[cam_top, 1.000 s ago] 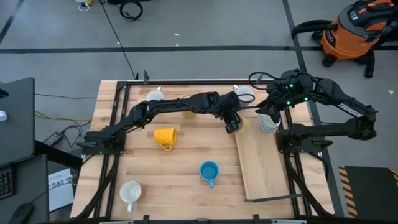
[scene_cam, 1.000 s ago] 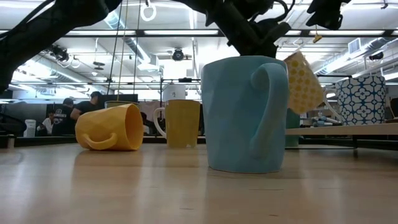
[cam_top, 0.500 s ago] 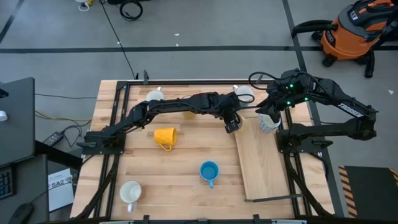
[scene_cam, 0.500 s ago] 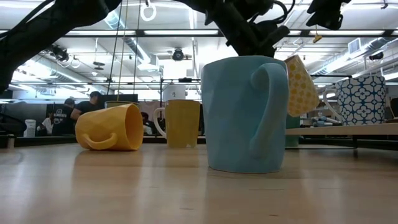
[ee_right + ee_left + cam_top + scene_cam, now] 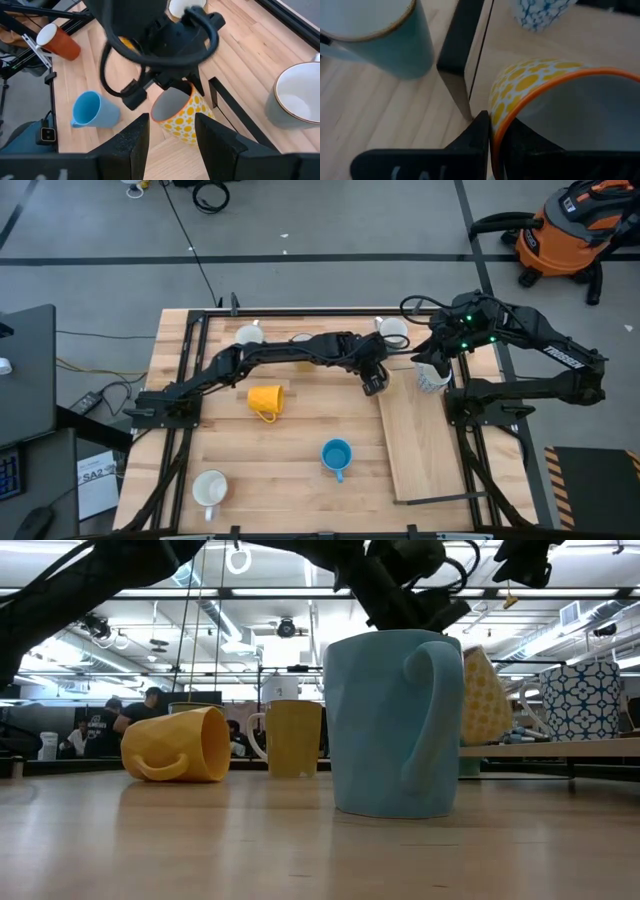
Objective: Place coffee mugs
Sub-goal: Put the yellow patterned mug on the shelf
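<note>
A white mug with yellow dots and an orange rim (image 5: 181, 116) hangs tilted in my left gripper (image 5: 492, 127), low over the far left corner of the pale wooden board (image 5: 420, 445). In the low view the dotted mug (image 5: 482, 695) shows behind the blue mug (image 5: 395, 725); whether its base touches the board, I cannot tell. My right gripper (image 5: 172, 145) waits open at the far right, above a blue-patterned mug (image 5: 432, 377) that stands on the board. A yellow mug (image 5: 265, 400) lies on its side. A blue mug (image 5: 336, 455) and a white one (image 5: 210, 488) stand nearer. My left gripper pinches the dotted mug's wall at the orange rim (image 5: 496, 131), one finger (image 5: 479, 131) outside and the other inside the mouth. The fingers slant down from the table's left. The mug hangs tilted below them, mouth toward the gripper.
A teal mug with a white inside (image 5: 375, 35) stands just beyond the board's far black frame edge (image 5: 465, 55). More mugs stand along the far edge (image 5: 393, 330), (image 5: 248, 335). An upright yellow mug (image 5: 293, 738) stands under the left arm. The board's near half is bare.
My left gripper has sunk a little toward the board with the dotted mug. In the low view the mug hangs lower than a second ago and less tilted, its base near the board's top.
</note>
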{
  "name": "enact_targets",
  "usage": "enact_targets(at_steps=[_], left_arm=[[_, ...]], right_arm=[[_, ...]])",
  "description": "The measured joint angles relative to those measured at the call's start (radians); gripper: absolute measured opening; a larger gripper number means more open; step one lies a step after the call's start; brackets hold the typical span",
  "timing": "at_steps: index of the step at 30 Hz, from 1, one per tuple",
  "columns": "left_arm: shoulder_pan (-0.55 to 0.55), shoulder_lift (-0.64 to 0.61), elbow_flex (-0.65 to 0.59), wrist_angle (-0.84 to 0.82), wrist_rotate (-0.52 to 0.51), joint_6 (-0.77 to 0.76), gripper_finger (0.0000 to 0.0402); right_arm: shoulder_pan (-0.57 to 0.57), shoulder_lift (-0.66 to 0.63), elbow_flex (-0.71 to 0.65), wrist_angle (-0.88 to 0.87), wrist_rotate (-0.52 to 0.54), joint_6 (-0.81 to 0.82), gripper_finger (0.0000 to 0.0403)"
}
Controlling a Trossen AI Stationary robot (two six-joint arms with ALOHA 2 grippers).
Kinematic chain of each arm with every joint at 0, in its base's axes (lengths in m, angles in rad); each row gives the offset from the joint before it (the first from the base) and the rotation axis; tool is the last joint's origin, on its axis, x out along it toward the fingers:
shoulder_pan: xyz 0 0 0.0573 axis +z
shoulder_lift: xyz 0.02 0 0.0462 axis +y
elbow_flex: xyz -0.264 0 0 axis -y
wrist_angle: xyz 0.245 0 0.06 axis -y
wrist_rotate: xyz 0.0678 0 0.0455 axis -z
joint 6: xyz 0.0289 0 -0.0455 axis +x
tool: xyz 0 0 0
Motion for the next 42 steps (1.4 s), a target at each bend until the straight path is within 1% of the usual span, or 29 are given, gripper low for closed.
enact_targets(at_steps=[16,27,32,37,42], left_arm=[[-0.004,0.013,0.000,0.038,0.002,0.001,0.0039],[-0.004,0.014,0.000,0.043,0.001,0.001,0.0091],[-0.004,0.013,0.000,0.044,0.002,0.001,0.0099],[-0.003,0.005,0.002,0.046,0.002,0.000,0.0088],[-0.003,0.001,0.002,0.043,0.001,0.000,0.0052]], right_arm=[[0.000,0.000,0.000,0.000,0.001,0.000,0.0164],[0.000,0.000,0.000,0.000,0.000,0.000,0.0164],[0.000,0.000,0.000,0.000,0.000,0.000,0.0164],[0.000,0.000,0.000,0.000,0.000,0.000,0.0164],[0.000,0.000,0.000,0.000,0.000,0.000,0.0164]])
